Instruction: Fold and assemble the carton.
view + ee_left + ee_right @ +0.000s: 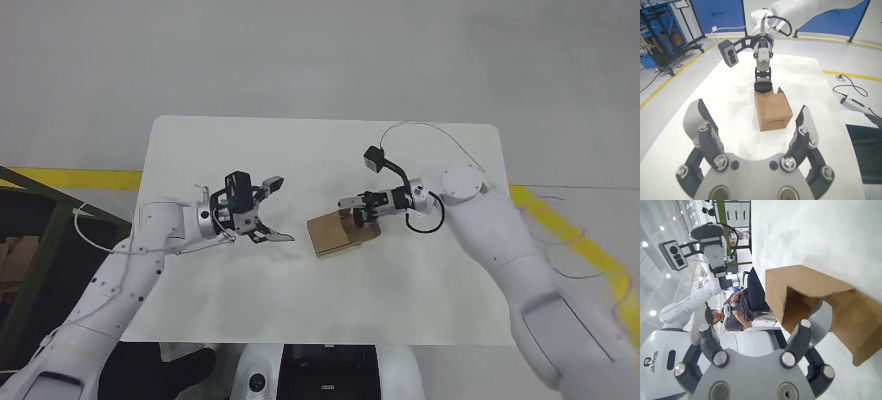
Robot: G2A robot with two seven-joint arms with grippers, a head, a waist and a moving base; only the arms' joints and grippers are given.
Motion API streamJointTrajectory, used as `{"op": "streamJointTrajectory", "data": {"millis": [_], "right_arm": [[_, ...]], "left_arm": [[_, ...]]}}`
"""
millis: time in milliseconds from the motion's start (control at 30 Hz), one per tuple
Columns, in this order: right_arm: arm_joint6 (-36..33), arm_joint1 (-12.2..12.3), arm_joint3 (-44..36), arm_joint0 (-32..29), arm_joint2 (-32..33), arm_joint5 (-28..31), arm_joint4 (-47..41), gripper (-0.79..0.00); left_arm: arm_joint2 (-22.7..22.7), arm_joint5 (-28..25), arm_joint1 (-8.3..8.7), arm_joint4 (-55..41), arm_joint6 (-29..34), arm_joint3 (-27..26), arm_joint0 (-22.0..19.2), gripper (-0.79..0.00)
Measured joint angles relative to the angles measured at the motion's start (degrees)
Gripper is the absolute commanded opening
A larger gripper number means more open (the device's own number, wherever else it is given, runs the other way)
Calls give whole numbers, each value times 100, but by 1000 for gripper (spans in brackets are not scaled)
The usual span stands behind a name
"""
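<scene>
Because it is thin brown cardboard, the carton [340,233] should be light and stiff across its panels but easily crushed at the flaps, so I judge the creased edges to be the safest hold. It lies on its side mid-table [420,290], one end tucked shut and the other open and ragged-edged. The right gripper [350,207] is spread, with one finger [821,313] inside the open mouth. The left gripper [282,211] hangs wide apart near the shut end, not touching.

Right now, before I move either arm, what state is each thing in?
carton: lying on the table, one end closed, the end at the right gripper open.
right gripper: open, one finger at that open end.
left gripper: open, holding nothing, apart from the carton.
</scene>
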State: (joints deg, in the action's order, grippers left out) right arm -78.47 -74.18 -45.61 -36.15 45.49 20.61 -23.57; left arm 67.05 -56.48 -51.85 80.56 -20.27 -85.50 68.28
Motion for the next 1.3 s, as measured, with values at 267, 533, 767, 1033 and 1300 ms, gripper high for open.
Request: {"op": "streamJointTrajectory", "data": {"millis": [267, 533, 767, 1033, 1300], "right_arm": [[189, 619, -2005, -923, 1168, -592, 570, 0], [376, 976, -3782, -1959, 2133, -1219, 866, 0], [443, 1080, -4362, -2316, 2424, -1304, 839, 0], [494, 1090, -4408, -2362, 2467, -1290, 753, 0], [494, 1090, -4408, -2361, 2467, -1290, 754, 0]], "left_arm": [[-249, 258, -40, 223, 305, -212, 186, 0], [-521, 678, -118, 480, 678, -220, 101, 0], [-783, 747, -211, 315, 865, -1, -58, 0], [-780, 747, -209, 321, 862, -4, -56, 0], [-746, 893, -211, 277, 891, -68, 13, 0]]}}
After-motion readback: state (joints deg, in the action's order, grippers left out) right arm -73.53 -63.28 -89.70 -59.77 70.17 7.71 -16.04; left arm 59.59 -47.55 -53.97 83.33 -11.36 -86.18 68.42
